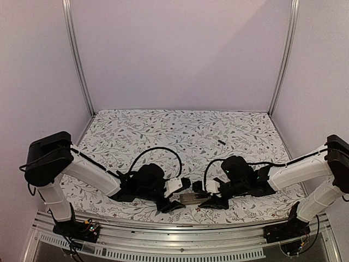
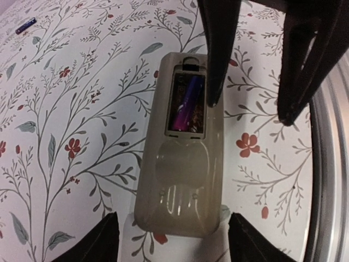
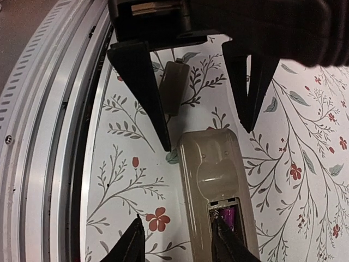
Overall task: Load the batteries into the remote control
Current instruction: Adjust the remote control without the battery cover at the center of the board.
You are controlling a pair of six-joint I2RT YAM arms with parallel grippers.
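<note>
The remote control (image 1: 190, 198) lies back up on the flowered cloth near the front edge, between my two grippers. Its battery recess is uncovered and one dark purple battery (image 2: 185, 105) lies in it, also visible in the right wrist view (image 3: 229, 216). The other battery (image 1: 221, 142) lies far back on the cloth and shows in the left wrist view (image 2: 25, 25). My left gripper (image 2: 172, 245) is open, straddling the remote's (image 2: 180, 180) solid end. My right gripper (image 3: 177, 245) is open, with one fingertip (image 3: 224, 240) above the remote's edge beside the recess.
The tan-grey cover piece (image 3: 173, 87) lies on the cloth just beyond the remote's (image 3: 210, 164) solid end, between the left gripper's fingers. The aluminium rail (image 3: 49, 136) runs along the table's front edge close beside the remote. Frame posts (image 1: 79, 60) stand at the back corners.
</note>
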